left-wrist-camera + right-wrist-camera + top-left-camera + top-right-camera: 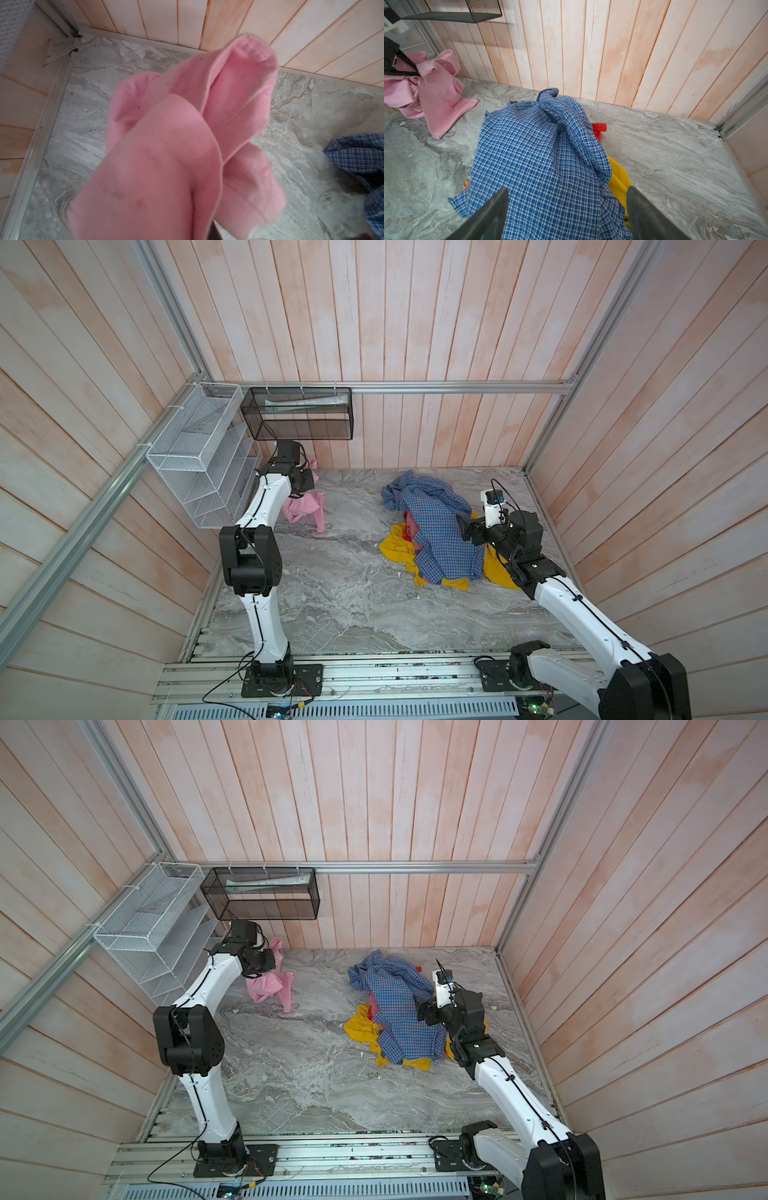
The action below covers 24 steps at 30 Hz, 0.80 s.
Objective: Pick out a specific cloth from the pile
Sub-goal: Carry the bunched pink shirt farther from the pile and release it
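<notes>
Overhead, in both top views, the pile (pixel 432 539) lies on the marbled grey surface (pixel 332 597): a blue checked shirt (pixel 436 522) spread over a mustard-yellow cloth (pixel 392 549). Well apart from the pile, to its left and level with its far end, the left gripper (pixel 305 481) is pinched narrow on the cloth (pixel 305 508), a plain pink garment that hangs in a bunch below it. The right gripper (pixel 466 527) hovers over the pile's right half, above the shirt, holding nothing.

Next, the left wrist view is filled in its middle and lower part by the cloth (pixel 176 145), folded and blurred close to the lens, so the gripper itself is hidden there. A corner of the shirt (pixel 357 153) shows at the edge, apart from the pink fabric.

Lastly, the right wrist view looks down across the pile. The right gripper (pixel 568 189) stands wide, its two fingers (pixel 492 214) apart just above the shirt (pixel 542 158), neither gripping it. The mustard-yellow cloth (pixel 618 178) peeks out from under the shirt, and a bit of red fabric (pixel 599 126) shows at the pile's far edge. Beyond the pile toward the left arm, the left gripper (pixel 415 71) clamps the bunched top of the cloth (pixel 438 99), whose lower end rests on the surface (pixel 664 155).
</notes>
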{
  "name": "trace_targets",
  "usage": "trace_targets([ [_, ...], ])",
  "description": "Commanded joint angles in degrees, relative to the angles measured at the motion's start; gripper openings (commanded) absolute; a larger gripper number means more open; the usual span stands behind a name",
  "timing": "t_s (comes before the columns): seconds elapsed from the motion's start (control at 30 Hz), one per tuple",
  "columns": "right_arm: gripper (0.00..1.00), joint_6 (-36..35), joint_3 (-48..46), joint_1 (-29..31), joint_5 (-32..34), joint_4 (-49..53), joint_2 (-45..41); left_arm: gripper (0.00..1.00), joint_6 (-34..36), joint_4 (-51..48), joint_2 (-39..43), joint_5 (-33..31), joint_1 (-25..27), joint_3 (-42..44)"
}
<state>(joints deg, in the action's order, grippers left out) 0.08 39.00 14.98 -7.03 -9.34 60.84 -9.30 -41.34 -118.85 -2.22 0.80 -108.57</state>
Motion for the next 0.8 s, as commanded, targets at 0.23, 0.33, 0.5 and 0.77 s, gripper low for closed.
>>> trace_targets([
  [0.23, 0.89, -0.95, 2.57, 0.4, 1.07, 1.96, -0.02, 0.0, 8.57, -0.15, -14.51, -10.1, 2.07, -9.56],
  [0.33, 0.89, -0.63, 2.74, 0.4, 1.24, 2.07, 0.4, 0.0, 9.74, -0.67, -17.19, -15.25, 3.11, -8.8],
  [0.5, 0.89, -0.5, 3.66, 0.4, 0.96, 2.36, 1.4, 0.0, 9.48, -4.74, -21.35, -16.24, 3.42, -8.73],
  [0.77, 0.89, -0.55, 3.84, 0.4, 0.88, 1.68, 2.75, 0.21, 8.35, -4.6, -21.54, -12.26, 2.56, -9.49],
])
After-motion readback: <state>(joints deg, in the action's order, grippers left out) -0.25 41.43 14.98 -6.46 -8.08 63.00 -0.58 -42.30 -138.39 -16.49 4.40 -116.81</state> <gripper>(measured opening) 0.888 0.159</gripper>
